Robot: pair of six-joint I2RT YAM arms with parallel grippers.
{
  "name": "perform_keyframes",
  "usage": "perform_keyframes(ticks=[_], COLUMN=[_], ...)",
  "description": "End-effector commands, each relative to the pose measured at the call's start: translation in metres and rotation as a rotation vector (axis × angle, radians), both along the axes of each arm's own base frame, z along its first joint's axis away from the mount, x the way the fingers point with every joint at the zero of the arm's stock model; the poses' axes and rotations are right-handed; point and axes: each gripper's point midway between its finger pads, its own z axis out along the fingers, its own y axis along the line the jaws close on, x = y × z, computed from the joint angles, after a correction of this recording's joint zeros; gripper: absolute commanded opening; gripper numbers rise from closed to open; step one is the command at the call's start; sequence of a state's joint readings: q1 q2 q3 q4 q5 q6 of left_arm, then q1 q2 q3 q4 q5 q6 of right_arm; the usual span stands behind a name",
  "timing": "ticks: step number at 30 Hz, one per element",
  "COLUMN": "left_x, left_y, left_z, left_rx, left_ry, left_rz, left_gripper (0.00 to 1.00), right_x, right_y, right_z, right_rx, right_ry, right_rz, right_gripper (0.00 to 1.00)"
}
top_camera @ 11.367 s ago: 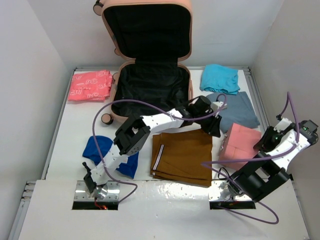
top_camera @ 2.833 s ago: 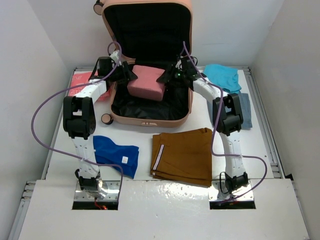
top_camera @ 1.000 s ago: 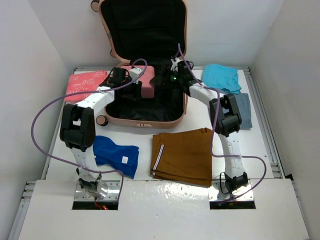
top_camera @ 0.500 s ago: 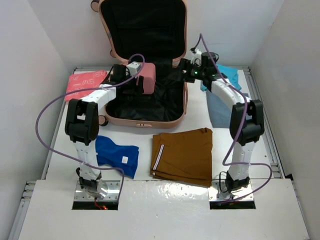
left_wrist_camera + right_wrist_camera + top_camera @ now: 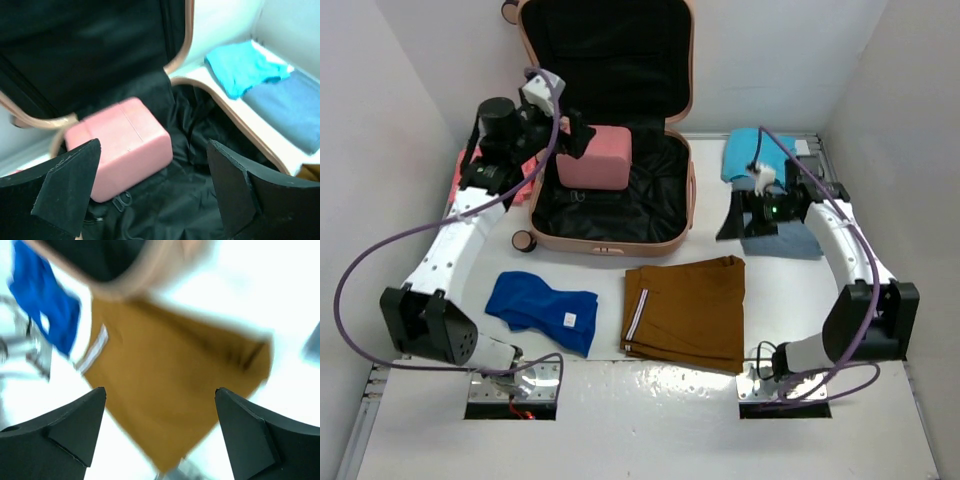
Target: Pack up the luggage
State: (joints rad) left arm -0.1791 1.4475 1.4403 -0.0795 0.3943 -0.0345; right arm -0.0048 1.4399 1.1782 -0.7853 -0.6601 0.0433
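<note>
Two arms up, both sets of jaws spread wide with nothing clamped. luggage sits at the back middle of the table, lying open: base flat with the black lining up, lid standing upright against the back wall. pink pouch lies inside the base at the back-left, near the hinge line. left gripper hangs over the luggage's rear-left edge, just beside the pouch and aimed across the base; in the left wrist view the pouch shows below and between the gaping fingers, and I can't tell whether a finger brushes it. right gripper is well apart from the luggage, pointed down over the left edge of the grey-blue cloth; the right wrist view is motion-blurred but shows nothing between the fingers. brown trousers are folded in front of the luggage, blue garment to their left, cyan garment at the back right just behind the grey-blue cloth. red patterned cloth at the back left is mostly hidden by the left arm. small round object sits at the luggage's near-left corner
</note>
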Motion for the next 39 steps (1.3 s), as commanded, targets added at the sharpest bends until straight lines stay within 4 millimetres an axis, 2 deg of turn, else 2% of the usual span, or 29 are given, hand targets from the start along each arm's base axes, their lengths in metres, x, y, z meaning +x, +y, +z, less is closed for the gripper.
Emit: perform_keyframes(ticks=[1,2,4,5,6,8,9,12,16,17,19,20,23,26,27,28,29,31,32,33,35,38,39], left_x=[-0.002,-0.001,-0.006,-0.006,-0.005,-0.01,-0.009,-0.011,-0.011,-0.011,-0.01,-0.009,-0.005,-0.002,0.001,0.004,0.004,0.012,0.011,0.015,0.021,0.029,0.029], left_y=[0.019,0.024,0.028,0.027,0.031,0.035,0.036,0.041,0.049,0.051,0.052,0.054,0.062,0.062,0.062,0.061,0.061,0.061,0.059,0.059,0.062,0.061,0.062], left_z=[0.0,-0.005,0.005,0.005,0.0,0.009,0.003,-0.001,0.001,0.001,0.006,0.011,0.02,0.023,0.028,0.023,0.029,0.024,0.03,0.023,0.027,0.023,0.027], left_rx=[0.004,-0.004,-0.026,-0.034,-0.041,-0.057,-0.065,-0.072,-0.078,-0.086,-0.087,-0.088,-0.099,-0.101,-0.104,-0.101,-0.104,-0.101,-0.104,-0.101,-0.11,-0.12,-0.134], left_ry=[0.004,0.019,0.009,0.013,0.028,0.015,0.032,0.044,0.045,0.049,0.038,0.027,0.013,0.0,-0.013,-0.001,-0.013,0.0,-0.012,0.002,0.0,0.012,0.008], left_rz=[0.058,0.069,0.08,0.081,0.091,0.101,0.111,0.123,0.163,0.173,0.184,0.195,0.23,0.23,0.229,0.23,0.229,0.23,0.22,0.221,0.23,0.231,0.24], left_gripper=[0.93,0.93,0.93,0.93,0.93,0.93,0.93,0.93,0.93,0.93,0.93,0.93,0.93,0.93,0.93,0.93,0.93,0.93,0.93,0.93,0.93,0.93,0.93], right_x=[-0.069,-0.082,-0.085,-0.096,-0.09,-0.101,-0.105,-0.11,-0.118,-0.127,-0.132,-0.145,-0.161,-0.16,-0.161,-0.161,-0.155,-0.164,-0.155,-0.159,-0.155,-0.152,-0.148], right_y=[-0.009,-0.015,-0.019,-0.025,-0.028,-0.033,-0.034,-0.024,-0.031,-0.033,-0.038,-0.034,-0.037,-0.029,-0.024,-0.012,-0.008,0.005,0.008,0.017,0.024,0.022,0.013], right_z=[-0.037,-0.051,-0.058,-0.073,-0.078,-0.094,-0.102,-0.102,-0.123,-0.134,-0.146,-0.153,-0.166,-0.174,-0.182,-0.179,-0.181,-0.185,-0.187,-0.189,-0.188,-0.196,-0.205], right_rx=[0.003,0.015,0.029,0.036,0.039,0.041,0.04,0.097,0.038,0.005,-0.042,-0.066,-0.142,-0.103,-0.09,-0.027,-0.007,0.043,0.064,0.093,0.128,0.083,0.013], right_ry=[0.288,0.353,0.384,0.42,0.414,0.393,0.392,0.407,0.522,0.57,0.615,0.677,0.756,0.714,0.677,0.661,0.619,0.612,0.569,0.567,0.595,0.632,0.617], right_rz=[0.076,0.043,-0.027,-0.085,-0.145,-0.208,-0.226,-0.23,-0.322,-0.335,-0.4,-0.4,-0.447,-0.443,-0.412,-0.359,-0.335,-0.272,-0.271,-0.247,-0.251,-0.289,-0.328], right_gripper=[0.9,0.9,0.91,0.92,0.93,0.93,0.94,0.94,0.94,0.94,0.94,0.94,0.96,0.96,0.96,0.96,0.94,0.94,0.94,0.94,0.94,0.9,0.87])
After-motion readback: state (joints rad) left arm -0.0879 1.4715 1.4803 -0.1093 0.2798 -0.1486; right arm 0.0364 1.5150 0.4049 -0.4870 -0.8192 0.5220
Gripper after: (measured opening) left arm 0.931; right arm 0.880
